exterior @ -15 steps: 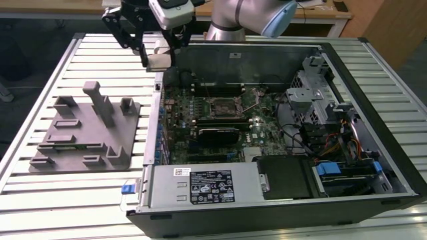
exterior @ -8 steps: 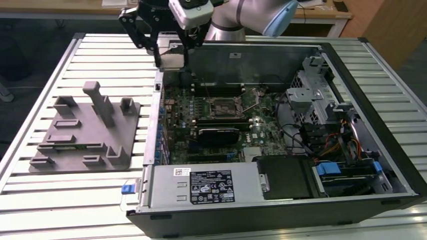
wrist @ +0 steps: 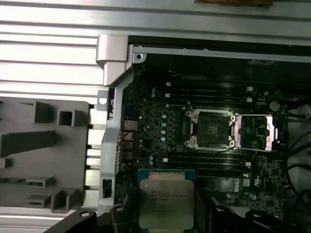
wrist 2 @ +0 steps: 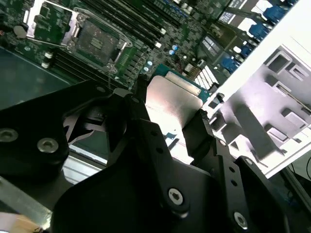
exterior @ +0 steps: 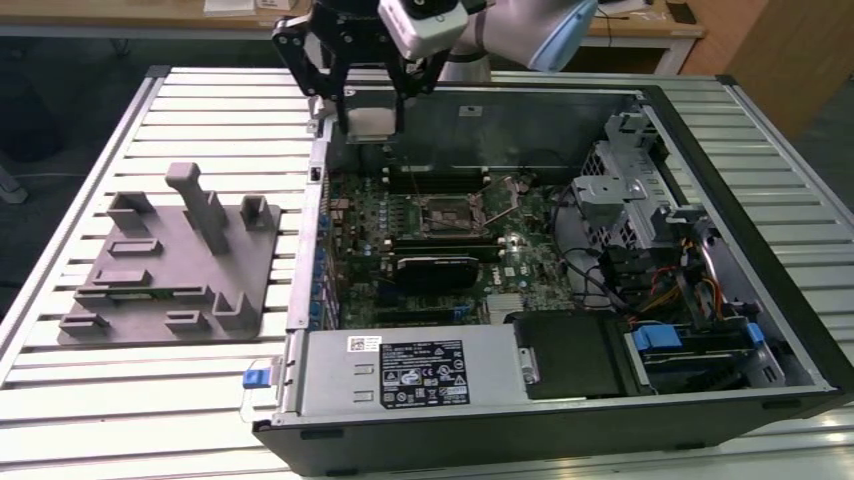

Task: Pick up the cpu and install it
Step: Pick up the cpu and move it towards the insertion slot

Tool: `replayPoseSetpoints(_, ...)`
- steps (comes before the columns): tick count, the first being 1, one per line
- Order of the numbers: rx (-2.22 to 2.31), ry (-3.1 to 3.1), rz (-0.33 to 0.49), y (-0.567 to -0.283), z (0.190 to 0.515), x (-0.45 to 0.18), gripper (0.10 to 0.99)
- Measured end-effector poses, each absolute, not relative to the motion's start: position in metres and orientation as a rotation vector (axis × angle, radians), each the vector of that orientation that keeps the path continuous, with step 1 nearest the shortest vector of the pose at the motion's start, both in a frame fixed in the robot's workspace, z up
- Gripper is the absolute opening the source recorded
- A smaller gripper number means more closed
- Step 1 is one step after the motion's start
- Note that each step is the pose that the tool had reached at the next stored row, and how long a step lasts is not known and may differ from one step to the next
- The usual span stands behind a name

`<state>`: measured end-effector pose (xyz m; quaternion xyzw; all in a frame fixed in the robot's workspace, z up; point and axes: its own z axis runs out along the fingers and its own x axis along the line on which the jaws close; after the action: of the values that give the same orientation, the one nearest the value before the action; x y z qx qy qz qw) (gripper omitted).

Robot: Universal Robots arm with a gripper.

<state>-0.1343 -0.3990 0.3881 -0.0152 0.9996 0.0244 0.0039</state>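
The cpu [exterior: 371, 121], a small flat square chip with a silvery top and pale edge, hangs in my gripper [exterior: 368, 126] above the far left corner of the open computer case. In both wrist views the cpu [wrist 2: 171, 102] [wrist: 166, 201] sits between the black fingers [wrist 2: 138, 104], with the gripper [wrist: 167, 216] shut on its two sides. The motherboard's socket [exterior: 447, 212] [wrist: 210, 128] [wrist 2: 95, 39] lies open, its metal load plate [wrist: 255, 131] swung aside, a short way from the chip and lower down.
The case wall [exterior: 315, 200] runs just beside the gripper. A grey plastic fixture [exterior: 174, 260] [wrist: 43, 155] with upright posts stands outside the case on the slatted table [exterior: 200, 100]. Memory slots [wrist: 209, 92], a power supply [exterior: 400, 370] and a drive cage [exterior: 641, 200] surround the socket.
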Motion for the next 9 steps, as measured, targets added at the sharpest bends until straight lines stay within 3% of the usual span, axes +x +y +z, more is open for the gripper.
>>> replayPoseSetpoints(9,-0.047,3.136,0.077,-0.399,0.383,-0.11,0.545)
